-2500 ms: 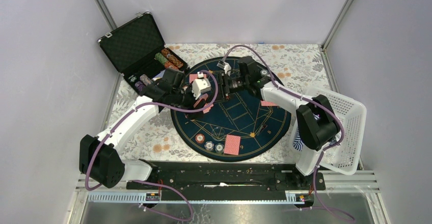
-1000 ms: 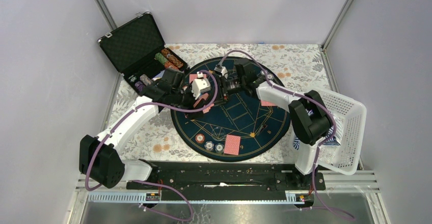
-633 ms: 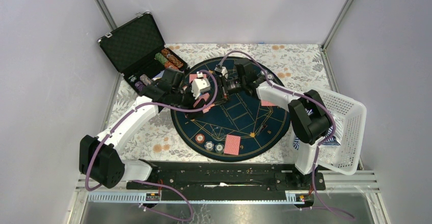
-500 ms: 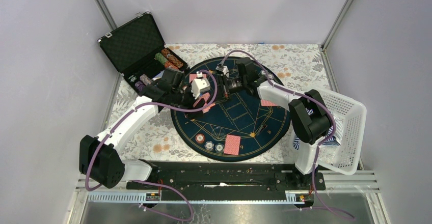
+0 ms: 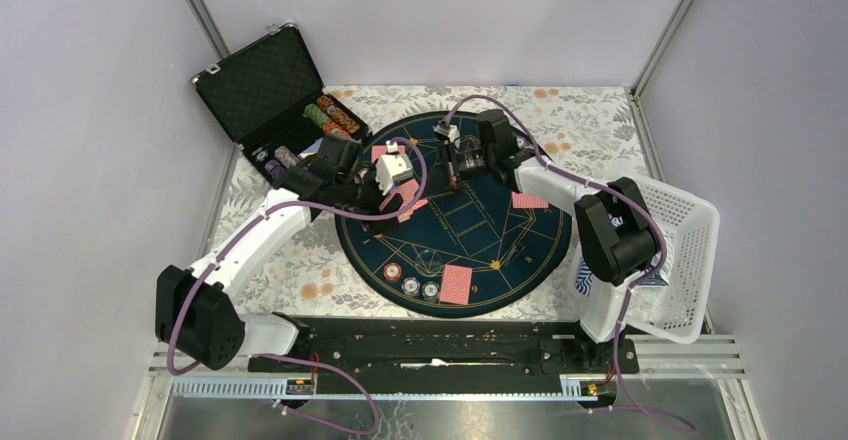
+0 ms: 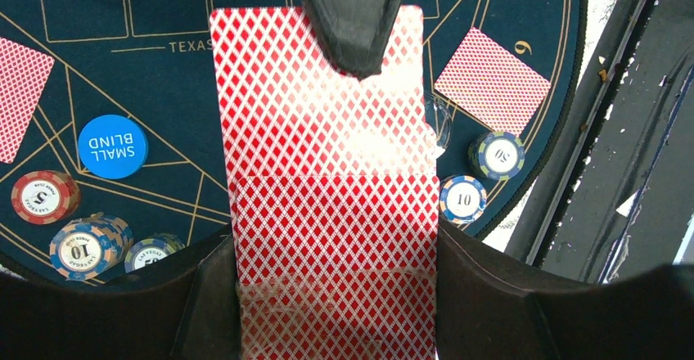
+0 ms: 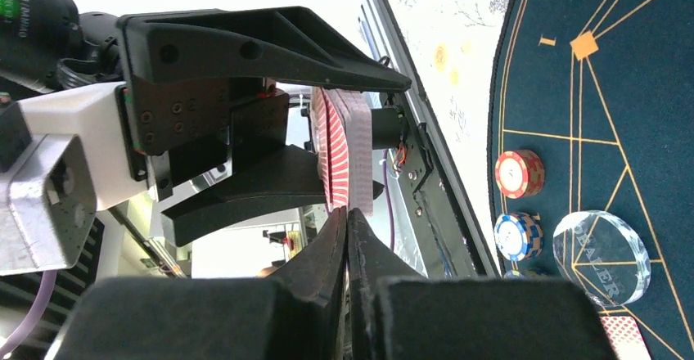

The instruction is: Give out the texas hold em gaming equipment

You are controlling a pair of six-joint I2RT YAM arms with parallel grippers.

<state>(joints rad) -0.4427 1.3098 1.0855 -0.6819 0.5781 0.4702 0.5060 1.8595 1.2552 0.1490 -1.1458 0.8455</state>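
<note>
Right gripper (image 7: 348, 222) has just snapped shut. A second ago its jaws were apart at the deck, now they're pinched together on the edge of one card (image 6: 319, 90). That card sits half slid out of the deck (image 6: 335, 245), with the right finger's tip lying over its far end. Since closing, the right arm has also backed off slightly toward its own side, so the pull looks started.

Left gripper (image 6: 335, 294) hasn't changed: clamped on the deck's two long edges, holding it above the left part of the mat (image 5: 480, 245), face down.

On the mat:
- single red-backed cards at the near edge (image 5: 455, 283), right side (image 5: 529, 200) and far left (image 5: 380, 152)
- chips (image 5: 410, 282) beside the near card
- small blind button (image 6: 112, 146)
- clear dealer disc (image 7: 601, 258)

My read is that dealing is partway through and this is the next card coming off. The risk is a second card dragging out with it, and I can't tell from the edge-on view whether only one is pinched.
</note>
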